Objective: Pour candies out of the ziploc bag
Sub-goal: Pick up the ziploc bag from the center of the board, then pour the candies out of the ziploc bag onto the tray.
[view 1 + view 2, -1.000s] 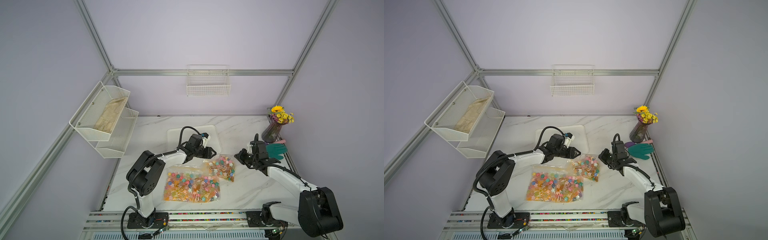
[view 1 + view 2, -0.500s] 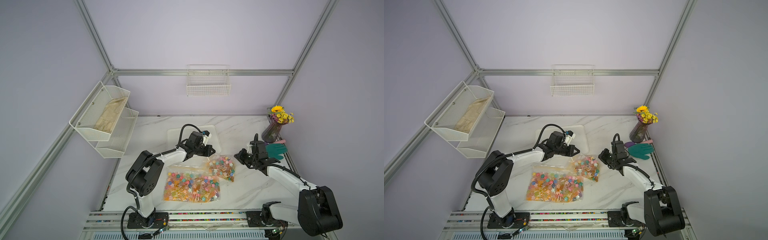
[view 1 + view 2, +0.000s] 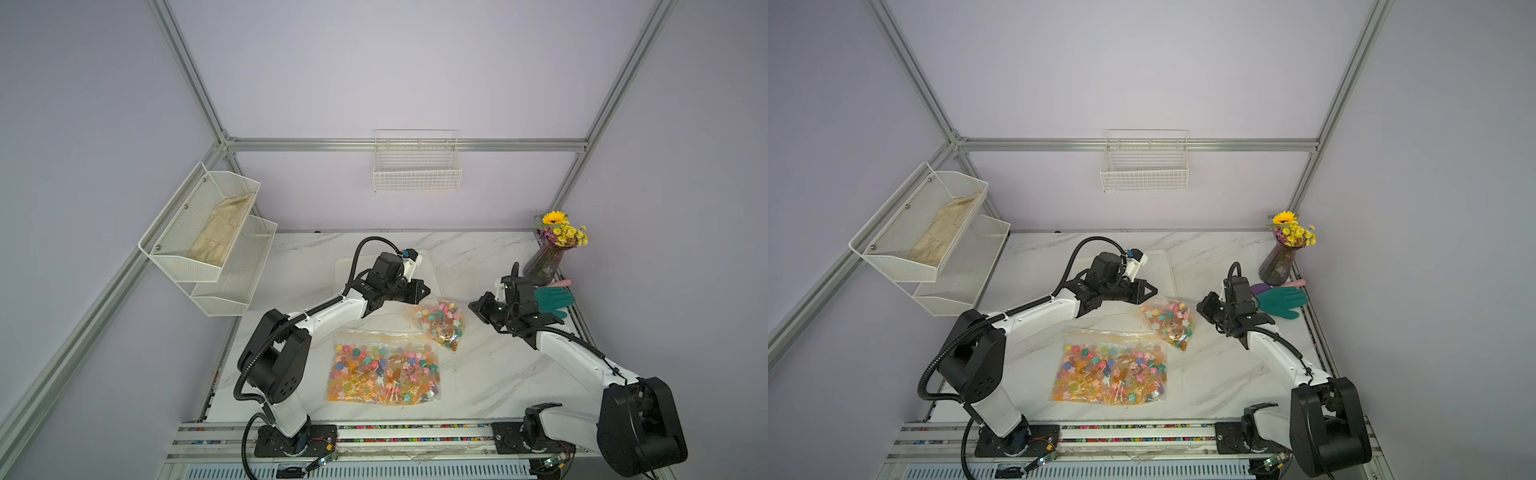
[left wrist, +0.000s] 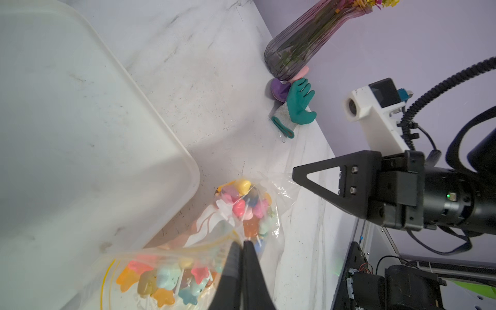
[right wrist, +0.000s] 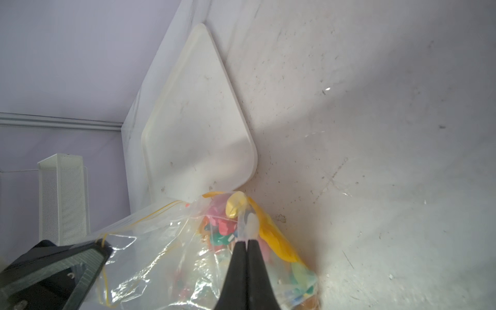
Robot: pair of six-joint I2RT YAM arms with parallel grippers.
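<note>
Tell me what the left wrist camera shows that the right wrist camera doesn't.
Only the left wrist view shows the flower vase, the teal glove and the right hand seen side-on. Only the right wrist view shows the white mesh rack and the left hand seen from outside. Both show the white tray, the small ziploc bag of candies and the marble table.

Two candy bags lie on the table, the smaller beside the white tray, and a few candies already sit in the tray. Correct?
Wrong on the tray: the right wrist view shows the white tray bare. The candies are inside the larger bag and the smaller bag beside the tray.
</note>
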